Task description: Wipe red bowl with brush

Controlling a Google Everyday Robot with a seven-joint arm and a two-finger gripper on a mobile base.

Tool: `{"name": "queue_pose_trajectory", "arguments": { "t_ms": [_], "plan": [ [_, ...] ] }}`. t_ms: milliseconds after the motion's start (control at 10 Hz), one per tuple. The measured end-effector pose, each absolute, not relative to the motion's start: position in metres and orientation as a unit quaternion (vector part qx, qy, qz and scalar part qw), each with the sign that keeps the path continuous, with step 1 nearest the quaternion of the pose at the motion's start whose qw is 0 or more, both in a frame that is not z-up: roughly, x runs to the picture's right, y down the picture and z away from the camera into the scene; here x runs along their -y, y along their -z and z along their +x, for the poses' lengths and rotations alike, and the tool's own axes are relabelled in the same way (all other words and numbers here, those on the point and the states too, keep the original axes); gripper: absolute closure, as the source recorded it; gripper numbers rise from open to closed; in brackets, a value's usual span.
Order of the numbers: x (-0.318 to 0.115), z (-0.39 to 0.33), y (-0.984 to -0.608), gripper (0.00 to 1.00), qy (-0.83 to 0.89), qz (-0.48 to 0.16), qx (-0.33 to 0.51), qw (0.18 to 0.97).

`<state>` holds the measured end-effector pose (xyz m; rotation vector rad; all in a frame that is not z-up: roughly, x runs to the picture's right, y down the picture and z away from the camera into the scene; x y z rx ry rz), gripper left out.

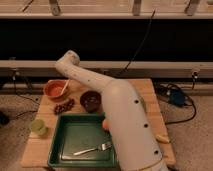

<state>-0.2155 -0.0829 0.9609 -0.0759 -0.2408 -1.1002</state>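
The red bowl (54, 90) stands at the table's back left, orange-red with a lighter inside. The brush (64, 88), a slim pale stick, leans in the bowl's right half with its lower end on the inside. My gripper (69, 70) is at the far end of the white arm, just above the bowl's right rim, mostly hidden by the arm's wrist. The brush's upper end runs up toward it.
A dark maroon bowl (91, 100) sits right of the red bowl, with grapes (64, 106) in front. A green cup (38, 126) stands at the left edge. A green tray (65, 145) holds a metal fork (92, 148). My arm crosses the table's right half.
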Motion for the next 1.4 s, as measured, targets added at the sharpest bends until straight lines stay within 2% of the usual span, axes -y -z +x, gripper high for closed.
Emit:
{"name": "queue_pose_trajectory", "arguments": {
  "t_ms": [400, 800, 1100, 1400],
  "plan": [
    [0.106, -0.203, -0.962, 1.00, 0.516, -0.027, 0.083, 0.852],
    [0.119, -0.251, -0.988, 1.00, 0.510, -0.007, 0.104, 0.854],
    [0.124, -0.276, -0.997, 1.00, 0.512, 0.010, 0.156, 0.845],
    [0.104, -0.295, -0.986, 1.00, 0.552, -0.002, 0.242, 0.798]
  ]
}}
